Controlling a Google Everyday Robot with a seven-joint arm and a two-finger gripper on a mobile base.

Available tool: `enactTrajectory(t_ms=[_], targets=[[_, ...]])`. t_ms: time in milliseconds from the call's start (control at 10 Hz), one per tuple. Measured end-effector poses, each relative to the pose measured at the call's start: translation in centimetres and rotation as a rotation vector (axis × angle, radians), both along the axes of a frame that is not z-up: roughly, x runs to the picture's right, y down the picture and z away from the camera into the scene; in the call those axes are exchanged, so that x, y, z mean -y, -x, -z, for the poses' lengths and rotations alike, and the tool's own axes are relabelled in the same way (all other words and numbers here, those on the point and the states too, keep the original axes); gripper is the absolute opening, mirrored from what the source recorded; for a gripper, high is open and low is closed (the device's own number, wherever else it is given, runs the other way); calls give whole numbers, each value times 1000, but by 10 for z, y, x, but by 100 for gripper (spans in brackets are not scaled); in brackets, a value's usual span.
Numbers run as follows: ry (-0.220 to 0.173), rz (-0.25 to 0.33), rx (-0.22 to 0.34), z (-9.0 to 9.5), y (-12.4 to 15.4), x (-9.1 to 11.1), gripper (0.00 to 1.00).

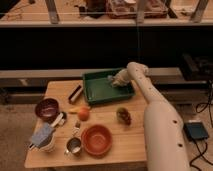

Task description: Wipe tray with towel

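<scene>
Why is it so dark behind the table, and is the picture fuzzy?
In the camera view, light falls on the wooden table, while the shelving behind sits in deep shadow. The whole view is soft, so the gripper with the towel blurs into one pale patch over the far right part of the green tray.

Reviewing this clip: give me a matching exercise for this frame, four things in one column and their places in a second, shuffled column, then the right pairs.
Things:
1. towel
2. orange
3. metal cup
4. dark red bowl

Places:
A. left side of the table, beyond the white cup
B. in the tray's far right corner, under the gripper
C. near table edge, just left of the orange bowl
D. mid-table, in front of the green tray

Pairs: 1-B, 2-D, 3-C, 4-A
</scene>
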State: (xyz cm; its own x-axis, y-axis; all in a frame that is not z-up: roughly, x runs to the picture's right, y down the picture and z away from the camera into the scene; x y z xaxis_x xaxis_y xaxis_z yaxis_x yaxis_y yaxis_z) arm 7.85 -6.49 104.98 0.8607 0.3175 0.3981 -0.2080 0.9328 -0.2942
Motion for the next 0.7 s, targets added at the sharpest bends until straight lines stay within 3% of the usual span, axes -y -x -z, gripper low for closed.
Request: enactTrajectory(t_ms=[300,700], targets=[[4,24,67,-4,45,-5,0],[20,144,156,9,105,-26,0]])
